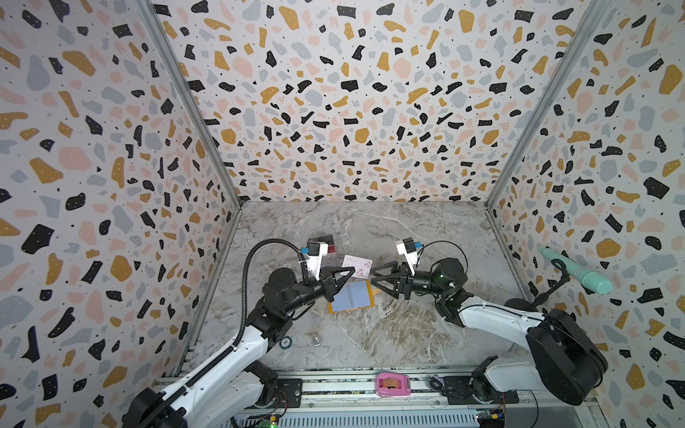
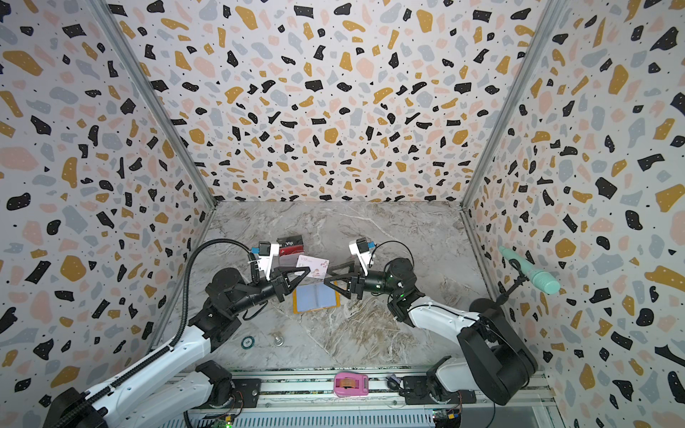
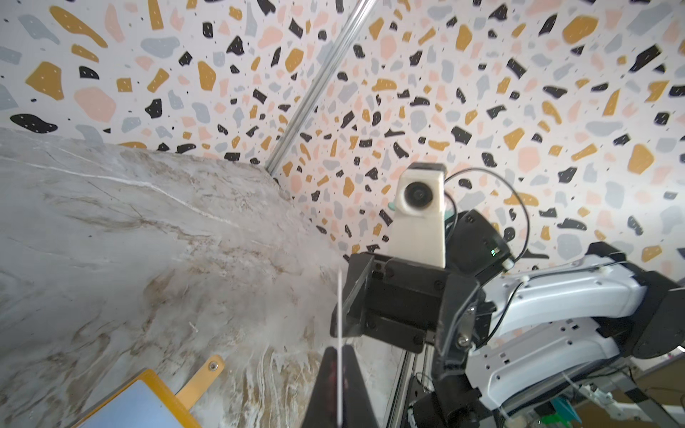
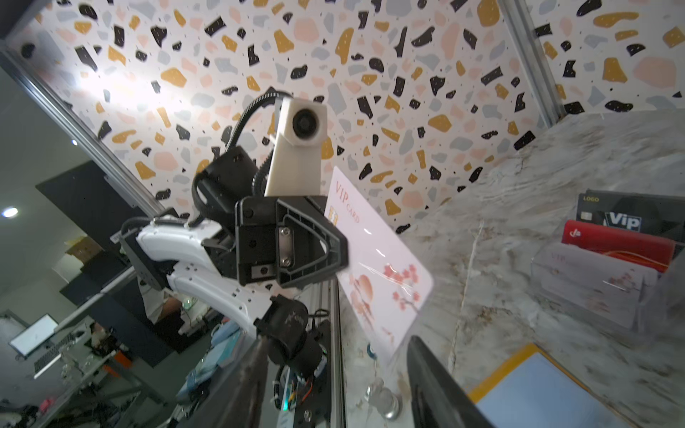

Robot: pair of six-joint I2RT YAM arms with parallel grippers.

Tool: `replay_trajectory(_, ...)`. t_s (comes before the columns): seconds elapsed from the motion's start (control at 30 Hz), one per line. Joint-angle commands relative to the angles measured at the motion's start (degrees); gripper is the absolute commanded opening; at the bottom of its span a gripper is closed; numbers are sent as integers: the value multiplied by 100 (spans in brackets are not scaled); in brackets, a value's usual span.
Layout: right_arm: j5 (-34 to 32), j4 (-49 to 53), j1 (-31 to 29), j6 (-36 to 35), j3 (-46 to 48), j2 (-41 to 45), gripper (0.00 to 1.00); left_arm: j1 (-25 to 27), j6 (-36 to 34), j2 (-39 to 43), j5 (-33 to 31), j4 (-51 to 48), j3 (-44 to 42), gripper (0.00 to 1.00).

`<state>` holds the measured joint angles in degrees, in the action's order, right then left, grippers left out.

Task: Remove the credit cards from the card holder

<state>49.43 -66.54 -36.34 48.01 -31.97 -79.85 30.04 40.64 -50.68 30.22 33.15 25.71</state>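
Note:
The white credit card point(image 1: 358, 265) with pink floral marks and "VIP" lettering hangs above the table, with my left gripper point(image 1: 351, 273) shut on one end of it. In the left wrist view the card point(image 3: 340, 307) shows edge-on as a thin line between the closed jaws. My right gripper point(image 1: 372, 277) faces it with open jaws. The card's near corner point(image 4: 389, 333) lies just ahead of them, close to one finger. The mustard-yellow card holder point(image 1: 367, 292) lies open on the table below, showing bluish sleeves point(image 4: 537, 392). A red card point(image 4: 622, 242) stands in the acrylic stand.
The clear acrylic tiered stand point(image 4: 593, 292) at the back holds a black "Vip" card point(image 4: 630, 218) and a pale floral card. A round chip point(image 1: 285, 341) and a small metal piece point(image 1: 316, 340) lie near the front left. A pink tape dispenser point(image 1: 393, 384) sits on the front rail.

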Motion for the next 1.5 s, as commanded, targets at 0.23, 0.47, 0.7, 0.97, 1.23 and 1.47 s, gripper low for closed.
replay_trajectory(0.23,-539,-1484,-370,749,-282,-402,47,-25,772,190,-325,1870,-433,0)
replay_trajectory(0.47,-445,-1772,-385,1009,-550,-679,37,-25,963,156,-376,2330,-641,0)
replay_trajectory(0.7,-355,-1851,-392,1194,-779,-904,24,-25,1173,153,-390,2452,-691,0)
replay_trajectory(0.97,-320,-1867,-397,1244,-798,-935,14,-25,1182,106,-351,2513,-673,0)
replay_trajectory(1.23,-264,-1956,-392,1281,-780,-921,4,-25,1131,133,-321,2357,-684,20)
replay_trajectory(1.47,59,-1968,-255,1244,-621,-865,0,-25,63,498,-488,373,-170,56)
